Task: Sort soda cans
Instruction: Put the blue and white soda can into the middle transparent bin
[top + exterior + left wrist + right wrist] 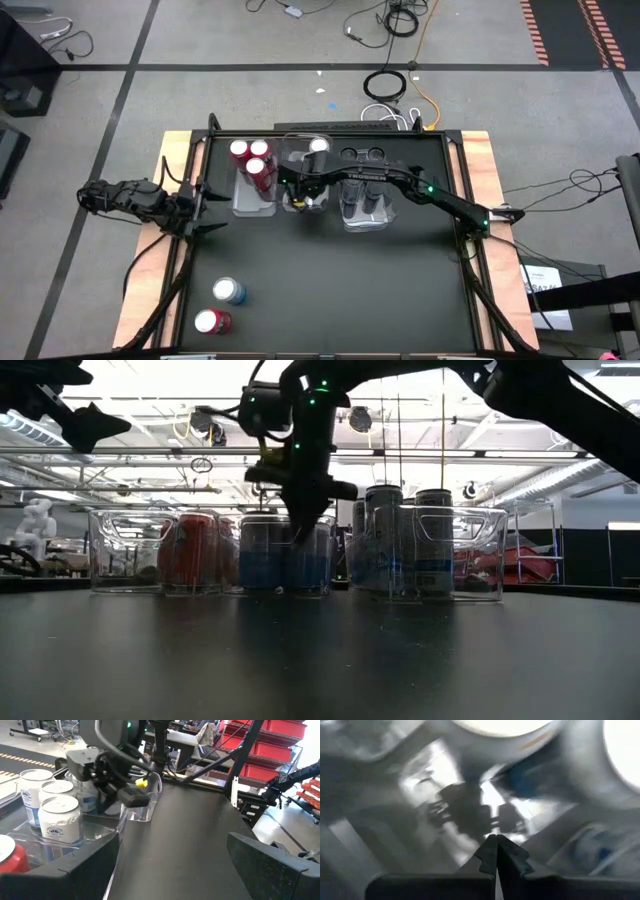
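Three clear trays stand side by side at the table's far middle. The left tray holds red soda cans (pixel 255 160) (pixel 190 550), the middle one blue-and-silver cans (pixel 265 560), the right one dark grey cans (pixel 365 195) (pixel 410 540). My right gripper (pixel 302 193) (pixel 300 537) (pixel 496 840) points steeply down into the near end of the middle tray, shut, with nothing between its fingers. My left gripper (pixel 208 208) (pixel 174 840) waits open at the table's left edge. A blue-and-silver can (pixel 228 291) and a red can (pixel 212 322) stand upright on the table at the near left.
The right arm (pixel 440 195) reaches across the grey cans' tray from the table's right edge. Bare black tabletop (pixel 350 290) spreads over the near middle and right. Cables and a dark bar (pixel 330 125) lie along the far edge.
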You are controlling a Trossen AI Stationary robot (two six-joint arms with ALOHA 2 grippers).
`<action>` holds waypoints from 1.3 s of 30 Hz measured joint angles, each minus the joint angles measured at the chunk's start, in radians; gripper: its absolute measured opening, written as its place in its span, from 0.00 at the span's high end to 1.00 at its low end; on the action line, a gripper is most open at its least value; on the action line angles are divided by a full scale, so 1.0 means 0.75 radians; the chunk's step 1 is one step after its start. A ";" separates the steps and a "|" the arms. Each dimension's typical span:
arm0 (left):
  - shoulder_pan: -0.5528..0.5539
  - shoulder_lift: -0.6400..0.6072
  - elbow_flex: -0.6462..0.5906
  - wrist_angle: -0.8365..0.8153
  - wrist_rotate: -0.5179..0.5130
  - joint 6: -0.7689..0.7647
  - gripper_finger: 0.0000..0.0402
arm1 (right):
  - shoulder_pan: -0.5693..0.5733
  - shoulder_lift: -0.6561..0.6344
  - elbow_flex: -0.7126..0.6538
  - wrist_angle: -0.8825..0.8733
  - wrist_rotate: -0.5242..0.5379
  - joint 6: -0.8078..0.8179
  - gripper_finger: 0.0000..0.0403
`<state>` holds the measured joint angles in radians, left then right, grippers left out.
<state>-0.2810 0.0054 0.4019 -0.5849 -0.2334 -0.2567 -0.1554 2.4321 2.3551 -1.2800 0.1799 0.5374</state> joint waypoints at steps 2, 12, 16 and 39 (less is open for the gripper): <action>0.000 0.000 0.000 0.000 0.001 0.000 0.06 | -0.002 0.001 -0.002 0.003 0.093 -0.029 1.00; 0.000 0.000 0.000 -0.001 0.003 0.000 0.06 | -0.040 0.001 -0.002 0.210 0.209 -0.120 1.00; 0.000 0.000 0.000 0.000 0.003 -0.005 0.06 | -0.042 0.001 -0.002 0.226 0.204 -0.150 1.00; 0.000 0.000 0.000 0.000 0.029 0.000 0.06 | -0.057 0.001 -0.156 0.277 0.242 -0.270 1.00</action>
<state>-0.2813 0.0055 0.4019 -0.5850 -0.2119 -0.2566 -0.1978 2.4325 2.2379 -1.0723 0.3615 0.3351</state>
